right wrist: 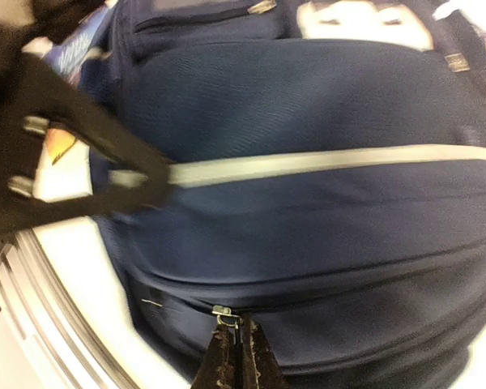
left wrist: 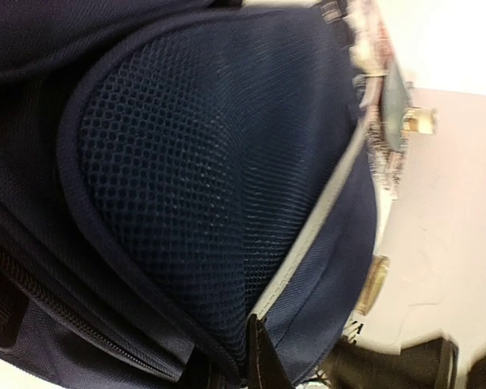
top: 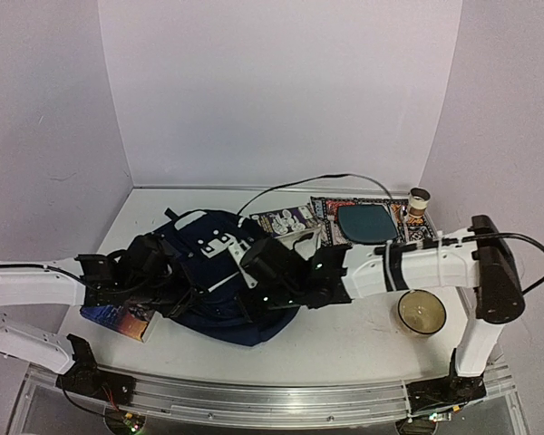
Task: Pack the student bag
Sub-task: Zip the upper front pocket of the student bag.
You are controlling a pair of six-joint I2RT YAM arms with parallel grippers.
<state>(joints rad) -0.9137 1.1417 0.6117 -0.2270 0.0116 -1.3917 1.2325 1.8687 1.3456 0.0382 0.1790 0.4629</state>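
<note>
The student bag (top: pixel 202 237) lies on its side on the left half of the desk (top: pixel 344 337), between the two arms, and both reach onto it. In the left wrist view we see the left gripper (left wrist: pixel 259 356) closed, its dark fingers pressed together against the seam at the lower edge of the bag's mesh pocket (left wrist: pixel 194 178); we cannot tell whether any fabric is pinched between them. In the right wrist view the right gripper (right wrist: pixel 233 347) is closed too. Its fingertips meet right at the small metal zipper pull (right wrist: pixel 223 313) on the bag's lower zip line, below the white stripe (right wrist: pixel 324 162). They touch the pull, but we cannot tell whether they actually clamp it. From above, a colourful booklet (top: pixel 118 319) lies partly under the bag's left edge, beneath the left arm. Behind the bag, toward the back wall, a patterned mat (top: pixel 326 210) carries a dark teal pouch (top: pixel 363 222), with a small jar (top: pixel 419 201) just beside its right end. A round bowl (top: pixel 422 313) sits on the desk near the right arm's upright link, well apart from the bag.
</note>
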